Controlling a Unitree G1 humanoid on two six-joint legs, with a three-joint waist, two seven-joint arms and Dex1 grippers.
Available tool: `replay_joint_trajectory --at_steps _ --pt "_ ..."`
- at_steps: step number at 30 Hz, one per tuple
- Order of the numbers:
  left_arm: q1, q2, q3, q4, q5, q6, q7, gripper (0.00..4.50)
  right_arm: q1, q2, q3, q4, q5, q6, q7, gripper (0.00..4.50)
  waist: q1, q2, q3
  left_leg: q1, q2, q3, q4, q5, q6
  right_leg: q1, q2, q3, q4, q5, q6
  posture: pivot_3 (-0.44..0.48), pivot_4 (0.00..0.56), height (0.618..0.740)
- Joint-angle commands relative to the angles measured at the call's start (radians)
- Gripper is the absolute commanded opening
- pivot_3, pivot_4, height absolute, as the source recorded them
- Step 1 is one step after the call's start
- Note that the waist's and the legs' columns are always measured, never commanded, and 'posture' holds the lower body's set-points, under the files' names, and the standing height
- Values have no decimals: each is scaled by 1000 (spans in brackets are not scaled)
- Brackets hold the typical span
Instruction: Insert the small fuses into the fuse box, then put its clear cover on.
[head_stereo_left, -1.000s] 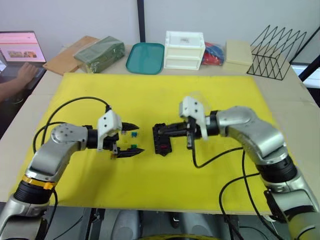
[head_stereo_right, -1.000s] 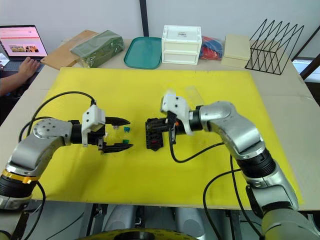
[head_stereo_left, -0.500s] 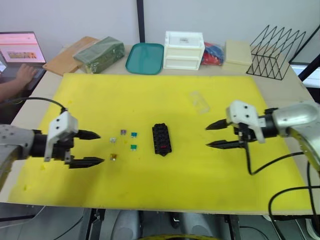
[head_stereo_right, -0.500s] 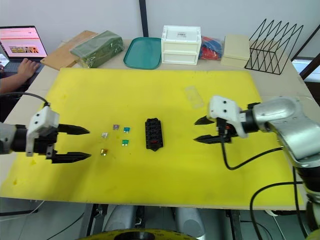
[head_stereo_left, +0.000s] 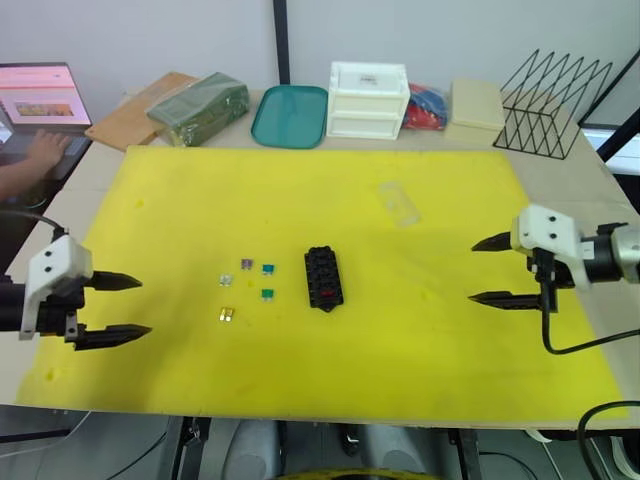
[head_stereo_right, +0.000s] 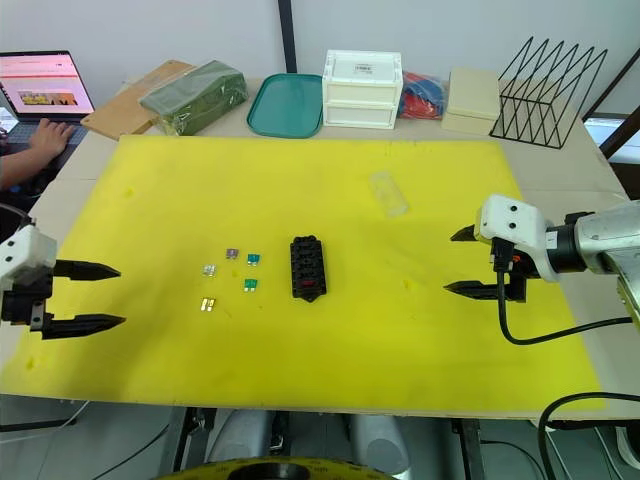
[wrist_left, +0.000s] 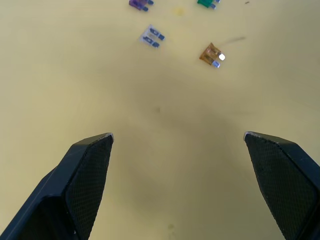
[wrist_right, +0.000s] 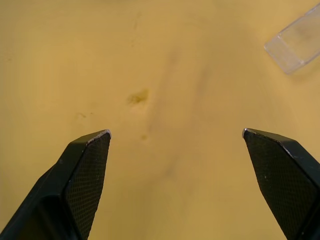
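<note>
Fuses, tiny, light, rigid and slippery-looking, lie just left of the fuse box, best pinched across their plastic bodies; left claw and right claw both gape empty.

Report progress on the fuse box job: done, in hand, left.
Done: one red fuse seems seated in the fuse box. In hand: nothing; the left gripper and right gripper are open, out near the mat's edges. Left: the grey, purple, teal, green and orange fuses lie loose; the clear cover lies apart on the mat.
</note>
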Motion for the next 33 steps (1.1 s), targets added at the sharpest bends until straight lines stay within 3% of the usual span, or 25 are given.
replay_joint_trajectory --at_steps 1,8,13,18,21,23,27,33 --pt "-26 -13 -27 -43 -31 31 13 4500 -60 28 2 -43 19 9 -20 4493 -2 0 0 0 0 0 0 0 0 0 0 0 0 0 0 0 150 740" --pt "-77 -55 -110 -107 -236 353 22 4500 -320 217 145 -177 130 188 -72 4493 -11 1 0 0 1 -1 0 0 0 -1 2 1 2 0 0 0 150 740" --pt "-141 -71 -154 -53 -367 609 49 4500 -432 346 258 -198 136 283 -132 4493 -3 0 0 -1 0 -1 0 0 0 -3 0 1 2 0 0 0 150 740" --pt "-182 -90 -189 11 -410 728 70 4500 -467 414 329 -191 100 269 -156 4493 -1 0 0 -2 0 -1 0 0 0 -3 0 1 2 0 0 0 150 740" --pt "-197 -103 -199 52 -425 784 82 3922 -479 438 349 -190 95 263 -162 4500 -1 0 0 -2 0 -1 0 0 0 -3 0 0 2 0 0 0 150 740" --pt "-221 -123 -209 90 -440 843 103 3206 -483 450 353 -193 95 261 -164 4500 -1 0 0 -2 0 -1 0 0 0 -3 0 0 2 0 0 0 150 740" --pt "-290 -182 -214 154 -470 956 164 3206 -480 453 352 -201 92 264 -162 4500 -1 -1 0 -2 0 -1 0 0 0 -3 0 0 3 0 0 0 150 740" --pt "-325 -224 -259 209 -443 970 189 3206 -475 451 355 -213 86 268 -165 4500 -3 -1 -1 -1 0 -2 0 0 0 -3 0 0 4 1 0 0 150 740"
